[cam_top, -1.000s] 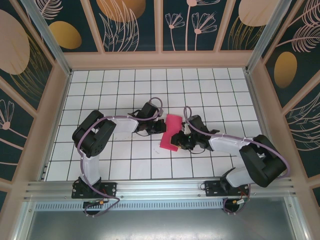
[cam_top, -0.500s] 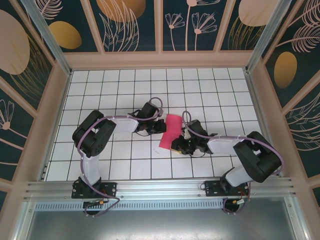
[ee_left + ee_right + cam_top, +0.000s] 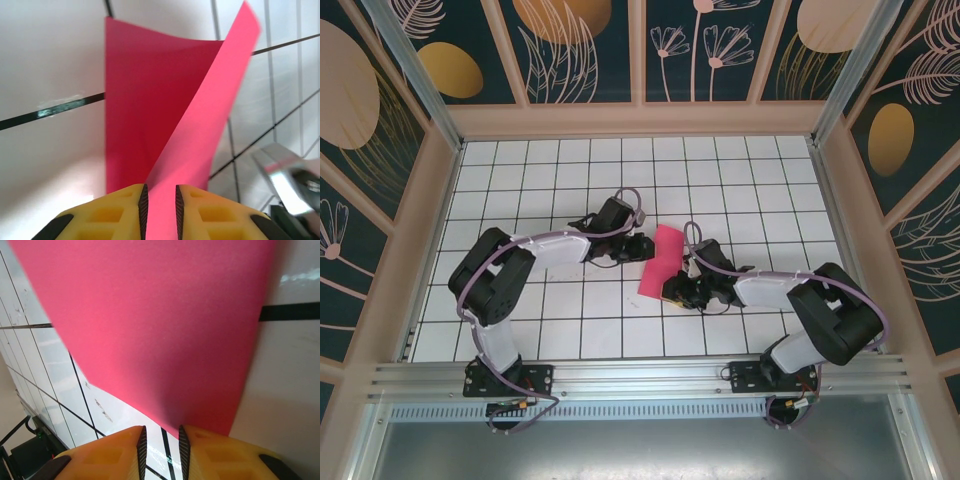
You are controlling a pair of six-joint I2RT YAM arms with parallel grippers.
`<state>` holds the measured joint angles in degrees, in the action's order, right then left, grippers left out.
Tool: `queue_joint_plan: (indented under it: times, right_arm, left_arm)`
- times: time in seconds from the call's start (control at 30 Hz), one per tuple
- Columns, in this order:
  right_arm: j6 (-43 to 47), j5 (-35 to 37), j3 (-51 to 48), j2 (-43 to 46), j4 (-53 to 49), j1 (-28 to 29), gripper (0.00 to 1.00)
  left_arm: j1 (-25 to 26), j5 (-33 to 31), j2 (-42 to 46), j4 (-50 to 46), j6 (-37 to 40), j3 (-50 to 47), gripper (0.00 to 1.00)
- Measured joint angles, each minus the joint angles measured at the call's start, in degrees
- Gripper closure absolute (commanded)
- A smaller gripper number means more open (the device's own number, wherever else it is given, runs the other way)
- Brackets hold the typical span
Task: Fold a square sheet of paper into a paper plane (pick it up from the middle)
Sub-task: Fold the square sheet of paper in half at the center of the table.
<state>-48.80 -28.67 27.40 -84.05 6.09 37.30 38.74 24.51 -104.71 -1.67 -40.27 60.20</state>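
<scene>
The square sheet of paper point(image 3: 660, 258), red-pink, lies folded over near the middle of the white grid table. In the left wrist view its lighter flap point(image 3: 210, 100) rises off the darker lower layer point(image 3: 140, 100) and runs into the gap between the yellow fingers. My left gripper point(image 3: 642, 246) point(image 3: 159, 187) stands at the sheet's left edge with its jaws slightly apart around that flap. My right gripper point(image 3: 672, 292) point(image 3: 160, 429) is at the sheet's near corner point(image 3: 210, 425), also slightly parted. Between its tips I see the table and a grid line. No paper plane shape is visible.
Wooden walls point(image 3: 420, 230) with dark floral panels box in the table on three sides. An aluminium rail point(image 3: 640, 375) runs along the near edge over the arm bases. White tiles point(image 3: 740, 170) stretch behind the paper and to either side.
The left jaws have parted from shut, and the left arm's elbow has swung toward the near left. The right gripper has stayed almost in place at the paper's near corner.
</scene>
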Motion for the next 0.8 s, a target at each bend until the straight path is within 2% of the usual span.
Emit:
queue_joint_plan:
  times: [0.2,0.33,0.47,0.8]
  right_arm:
    - [0.02,0.72,0.63,-0.13,-0.76,0.04,0.71]
    - [0.02,0.74,0.66,-0.13,-0.79,0.07,0.71]
    - [0.04,0.76,0.94,-0.26,-1.2,0.07,0.71]
    - [0.04,1.03,1.09,-0.28,-1.4,0.11,0.71]
  left_arm:
    - [0.0,-0.5,1.33,0.57,0.26,-1.55,0.48]
    - [0.0,-2.16,1.38,1.01,0.44,-2.47,0.45]
    - [0.0,-2.34,1.38,2.03,0.7,-2.64,0.48]
    - [0.0,1.51,-0.87,7.76,0.59,-3.45,0.67]
